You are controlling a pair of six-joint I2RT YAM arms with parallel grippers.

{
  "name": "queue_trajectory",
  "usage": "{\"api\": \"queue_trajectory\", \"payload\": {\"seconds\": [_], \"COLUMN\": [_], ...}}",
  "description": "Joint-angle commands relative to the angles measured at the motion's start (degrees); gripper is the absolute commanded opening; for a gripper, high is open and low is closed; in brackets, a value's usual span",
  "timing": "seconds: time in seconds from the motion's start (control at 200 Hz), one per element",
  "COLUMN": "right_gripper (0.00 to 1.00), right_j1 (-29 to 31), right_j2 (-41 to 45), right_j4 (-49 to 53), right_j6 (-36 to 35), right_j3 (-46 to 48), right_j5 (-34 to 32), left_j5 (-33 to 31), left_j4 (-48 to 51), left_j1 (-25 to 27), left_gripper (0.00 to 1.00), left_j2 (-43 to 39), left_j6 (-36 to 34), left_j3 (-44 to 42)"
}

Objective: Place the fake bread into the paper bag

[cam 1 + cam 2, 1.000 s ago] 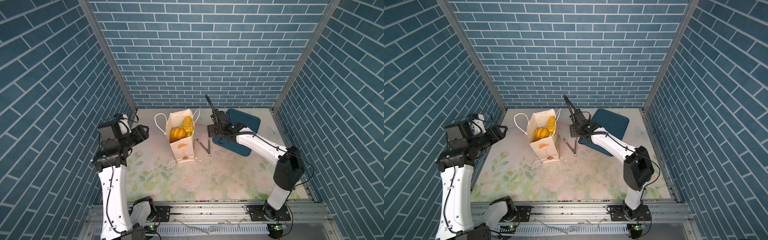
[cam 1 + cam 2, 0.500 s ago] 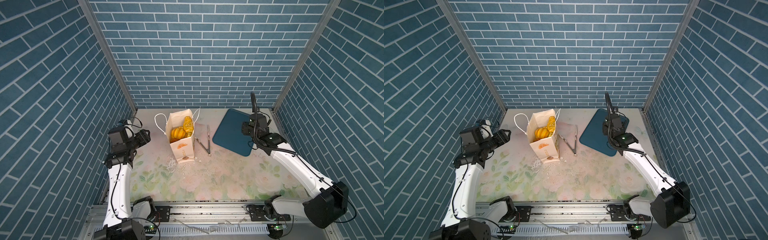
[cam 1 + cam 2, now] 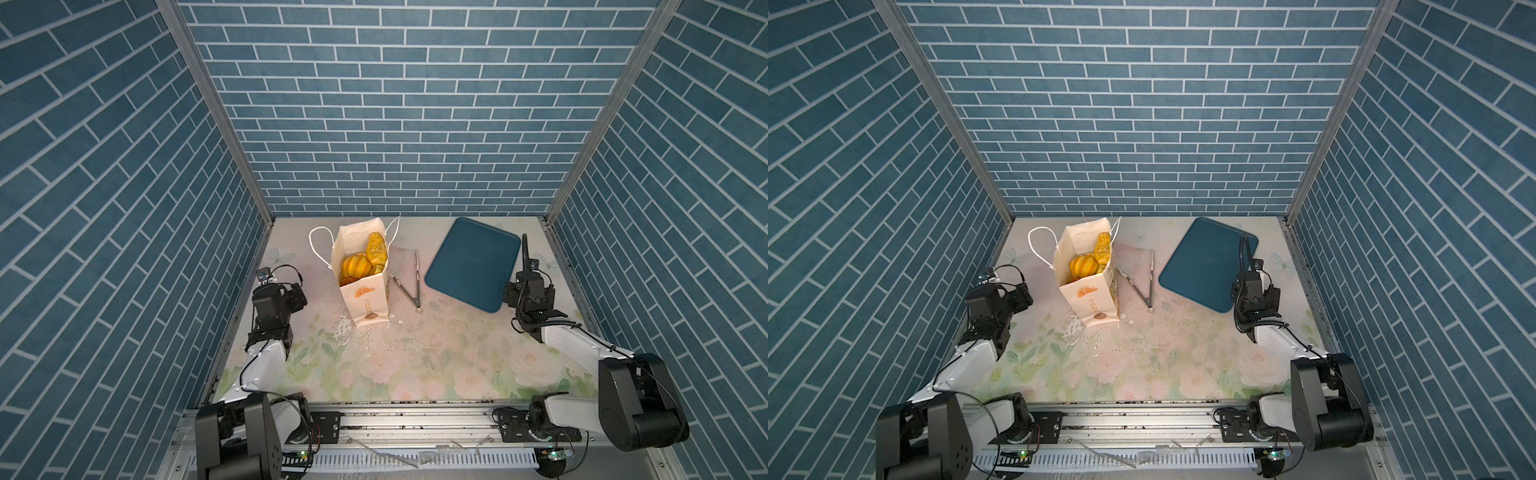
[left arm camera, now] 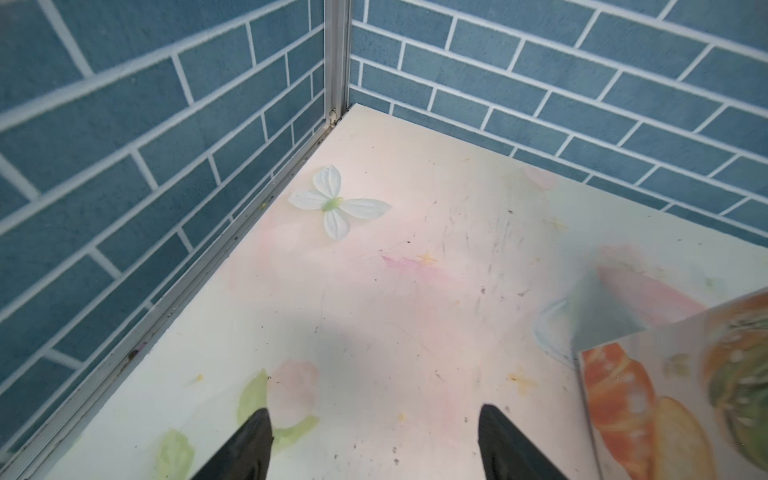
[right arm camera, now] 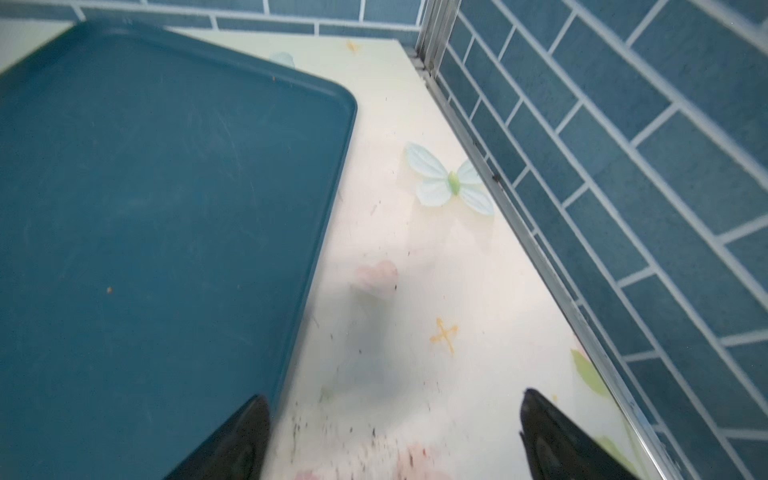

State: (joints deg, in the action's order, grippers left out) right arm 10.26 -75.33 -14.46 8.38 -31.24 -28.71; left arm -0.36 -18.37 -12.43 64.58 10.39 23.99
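Observation:
The paper bag (image 3: 365,291) (image 3: 1090,297) stands upright at the back left of the table, mouth open. Glossy golden fake bread (image 3: 356,266) (image 3: 1083,264) fills its top, and one longer piece leans on the right wall. No bread shows outside the bag. My left gripper (image 3: 296,297) (image 4: 374,411) hovers left of the bag, open and empty; the bag's printed face (image 4: 665,395) is at the edge of the left wrist view. My right gripper (image 3: 528,291) (image 5: 392,395) hangs by the right wall, open and empty.
A dark blue tray (image 3: 473,266) (image 5: 145,208) lies bare at the back right, its near corner under my right gripper. Thin metal tongs (image 3: 409,282) (image 3: 1144,286) lie spread between bag and tray. Crumbs dot the floral table (image 3: 395,353). Brick walls close in three sides.
My right arm has drawn back from beside the bag and tongs to the right wall, its jaws opening wider. My left arm has sunk lower and pulled toward the front.

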Motion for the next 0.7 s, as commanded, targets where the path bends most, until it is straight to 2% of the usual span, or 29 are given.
{"api": "queue_trajectory", "payload": {"seconds": [0.0,0.04,0.095,0.16,0.26,0.285,0.345,0.4,0.49,0.525,0.615,0.695], "right_gripper": [0.93,0.95,0.95,0.95,0.96,0.99,0.99,0.99,0.99,0.99,0.99,0.99], "right_j1": [-2.2,-2.5,-3.6,-4.4,-8.5,-8.8,-8.9,-8.9,-9.0,-9.0,-8.9,-9.0], "right_j2": [-5.2,-4.8,-4.1,-4.5,-10.4,-11.1,-14.3,-12.6,-12.9,-13.6,-13.5,-13.4], "right_j4": [-13.4,-14.3,-24.0,-32.1,-48.8,-48.6,-51.5,-44.5,-41.0,-42.8,-45.1,-43.5], "right_j6": [-3.1,-2.9,-5.6,-7.0,-5.3,-5.3,-6.1,-4.8,-5.2,-5.6,-5.9,-5.6], "right_j3": [2.6,3.4,7.4,10.6,16.2,16.5,15.7,13.8,11.7,11.9,13.3,12.5], "right_j5": [1.0,1.7,5.4,5.1,12.2,13.8,13.6,13.1,13.8,13.2,14.1,13.7], "left_j5": [-4.5,-4.9,-4.3,-2.8,-0.8,-0.8,-0.5,0.2,-0.5,-0.9,-1.5,-5.1], "left_j4": [-11.2,-14.0,-13.4,-13.7,-13.7,-13.6,-13.7,-12.5,-13.1,-13.9,-21.5,-26.3], "left_j1": [0.8,1.5,2.2,2.6,3.4,3.6,3.8,3.8,4.9,5.2,6.2,8.9], "left_gripper": [0.79,0.8,0.8,0.8,0.79,0.8,0.8,0.8,0.79,0.79,0.79,0.79], "left_j2": [3.0,3.8,4.2,5.1,5.7,5.6,5.2,5.1,5.7,6.1,9.0,11.8], "left_j6": [-4.0,-4.8,-6.1,-7.2,-9.2,-9.3,-8.7,-8.1,-7.6,-7.1,-5.7,-7.2], "left_j3": [0.0,-1.1,-0.5,0.2,0.8,0.7,0.4,0.6,-0.1,-0.5,-3.1,-4.4]}}
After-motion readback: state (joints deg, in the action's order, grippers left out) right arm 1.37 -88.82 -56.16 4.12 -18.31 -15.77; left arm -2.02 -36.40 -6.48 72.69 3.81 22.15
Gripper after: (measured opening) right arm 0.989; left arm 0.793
